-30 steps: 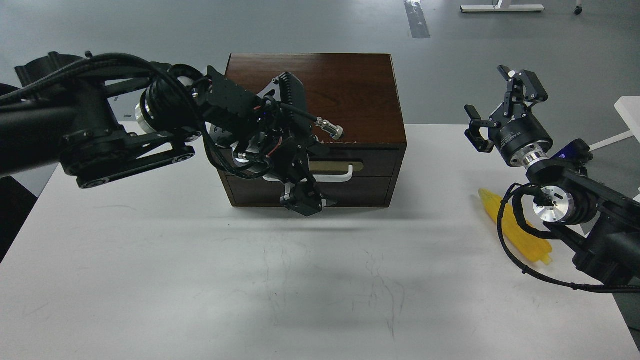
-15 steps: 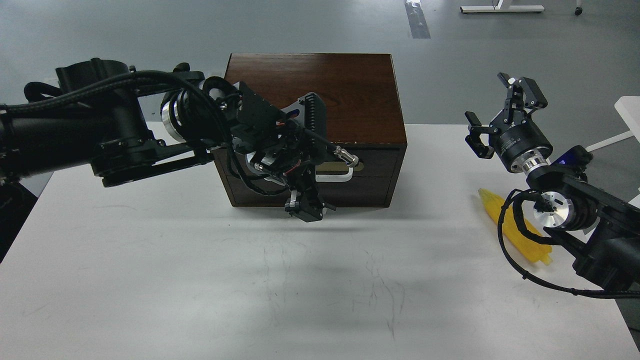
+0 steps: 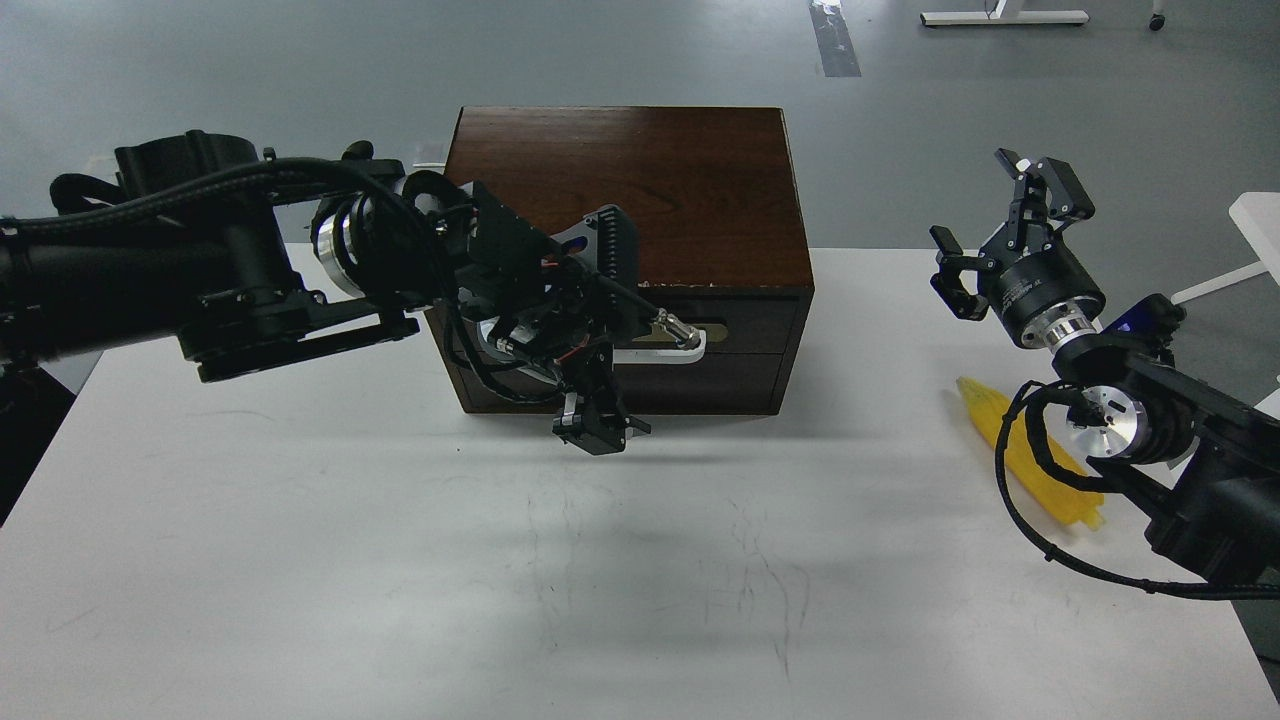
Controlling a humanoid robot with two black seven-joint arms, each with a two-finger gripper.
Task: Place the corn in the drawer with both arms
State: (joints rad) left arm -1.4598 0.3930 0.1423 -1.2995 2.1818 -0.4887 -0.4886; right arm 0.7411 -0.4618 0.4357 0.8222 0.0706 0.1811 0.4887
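The yellow corn (image 3: 1035,462) lies on the white table at the right, partly behind my right arm's cable and wrist. The dark-brown drawer (image 3: 755,320) sits shut in the cabinet (image 3: 620,185), and its white bar handle (image 3: 672,348) is partly hidden by my left arm. My left gripper (image 3: 594,428) hangs fingers-down just in front of the cabinet's lower left front, below the handle; its fingers are a dark cluster that I cannot tell apart. My right gripper (image 3: 997,228) is open and empty, raised above and behind the corn, right of the cabinet.
The white table (image 3: 400,560) stretches out in front of the cabinet. A second drawer front (image 3: 720,385) lies under the handled one. A white object (image 3: 1262,218) stands at the far right edge. Grey floor lies beyond the table.
My left arm has swung forward and its gripper has dropped a little lower and to the left in front of the cabinet. The right gripper and corn have barely moved.
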